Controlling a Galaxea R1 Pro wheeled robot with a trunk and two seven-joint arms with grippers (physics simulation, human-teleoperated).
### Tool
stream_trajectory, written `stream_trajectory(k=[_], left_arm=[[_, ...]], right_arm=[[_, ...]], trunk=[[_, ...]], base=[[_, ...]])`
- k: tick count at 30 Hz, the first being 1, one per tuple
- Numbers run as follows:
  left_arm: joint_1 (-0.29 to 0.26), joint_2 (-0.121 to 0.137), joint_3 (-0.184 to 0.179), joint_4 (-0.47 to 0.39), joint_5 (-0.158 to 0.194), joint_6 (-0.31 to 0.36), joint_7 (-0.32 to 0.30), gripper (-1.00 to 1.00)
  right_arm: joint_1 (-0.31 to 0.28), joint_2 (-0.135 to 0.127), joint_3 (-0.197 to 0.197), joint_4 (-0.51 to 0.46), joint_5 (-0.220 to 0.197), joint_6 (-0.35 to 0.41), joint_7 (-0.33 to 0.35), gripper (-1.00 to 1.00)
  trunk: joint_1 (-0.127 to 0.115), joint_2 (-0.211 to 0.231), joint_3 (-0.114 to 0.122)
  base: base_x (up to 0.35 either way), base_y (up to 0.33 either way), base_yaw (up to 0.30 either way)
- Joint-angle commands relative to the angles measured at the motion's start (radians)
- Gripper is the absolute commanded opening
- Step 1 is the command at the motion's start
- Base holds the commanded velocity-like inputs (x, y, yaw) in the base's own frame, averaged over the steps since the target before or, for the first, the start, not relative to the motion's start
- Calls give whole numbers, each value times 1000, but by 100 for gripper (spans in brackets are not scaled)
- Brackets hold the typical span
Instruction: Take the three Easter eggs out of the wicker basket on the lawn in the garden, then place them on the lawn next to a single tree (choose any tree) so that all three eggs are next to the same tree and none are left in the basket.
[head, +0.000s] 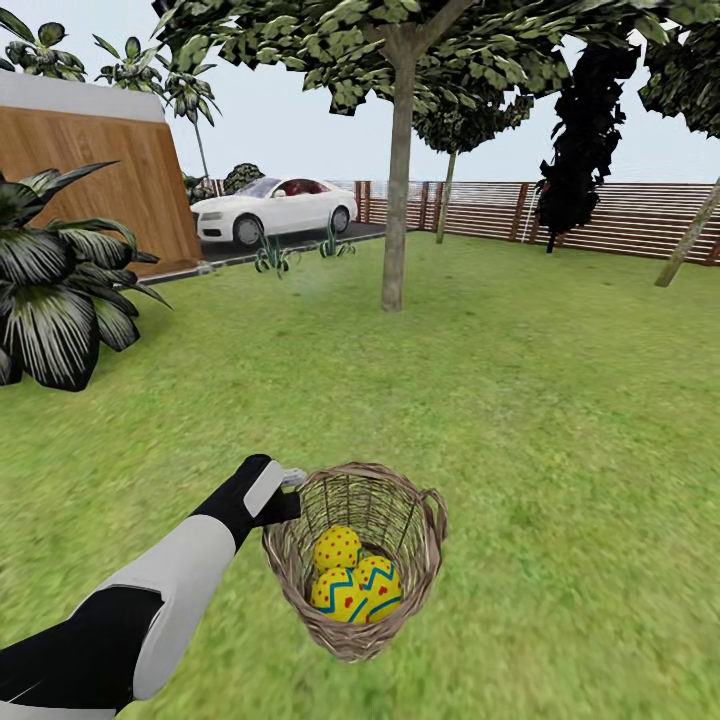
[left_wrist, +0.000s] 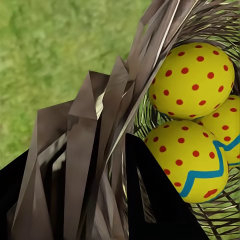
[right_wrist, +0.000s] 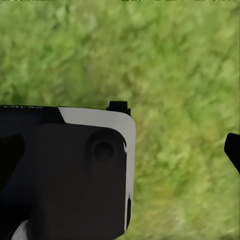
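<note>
The wicker basket (head: 405, 520) is low in the head view on the lawn (head: 560, 400), leaning a little to the left. Three Easter eggs lie in it: one with red dots (head: 338, 547) and two with blue zigzags (head: 378, 585) (head: 335, 592). My left gripper (head: 288, 484) is shut on the basket's left rim. In the left wrist view its fingers (left_wrist: 150, 200) straddle the woven wall (left_wrist: 95, 150), beside the eggs (left_wrist: 192, 80) (left_wrist: 187, 160). The tree (head: 397, 200) stands well beyond the basket. My right gripper (right_wrist: 175, 128) hangs open over grass.
A big dark leafy plant (head: 50, 290) and a wooden wall (head: 100, 170) stand at the left. A white car (head: 275, 208) is parked on the driveway behind. A slatted fence (head: 610, 215) closes the back, with a leaning thin trunk (head: 690, 240) at the right.
</note>
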Motion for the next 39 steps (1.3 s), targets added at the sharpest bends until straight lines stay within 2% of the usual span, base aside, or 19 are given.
stream_trajectory(k=[1,10,11,14,15,24,39], left_arm=[[-1,1,-6,-1,19,0,8,-100],[-1,2,1,-1,20,1,8,-100],[-1,2,18,-1,19,1,8,-100],[-1,15,126,-1,17,2,11,-100],[-1,18,137,-2,17,2,11,-100],[-1,24,144,-1,17,-3,6,-100],[-1,24,143,0,17,-3,5,-100]], right_arm=[[-2,-1,-8,3,8,-7,1,100],[-2,1,-8,2,6,-7,1,100],[-2,1,-8,2,6,-7,1,100],[-2,1,-8,2,6,-8,1,100],[-2,1,-8,2,7,-7,1,100],[-2,1,-8,2,7,-7,1,100],[-2,0,-8,3,7,-8,1,100]], trunk=[[1,-2,-2],[1,-2,-2],[1,-2,-2],[1,-2,-2],[1,-2,-2],[1,-2,-2],[1,-2,-2]], base=[[0,0,0],[0,0,0],[0,0,0],[0,0,0],[0,0,0],[33,0,0],[330,0,0]])
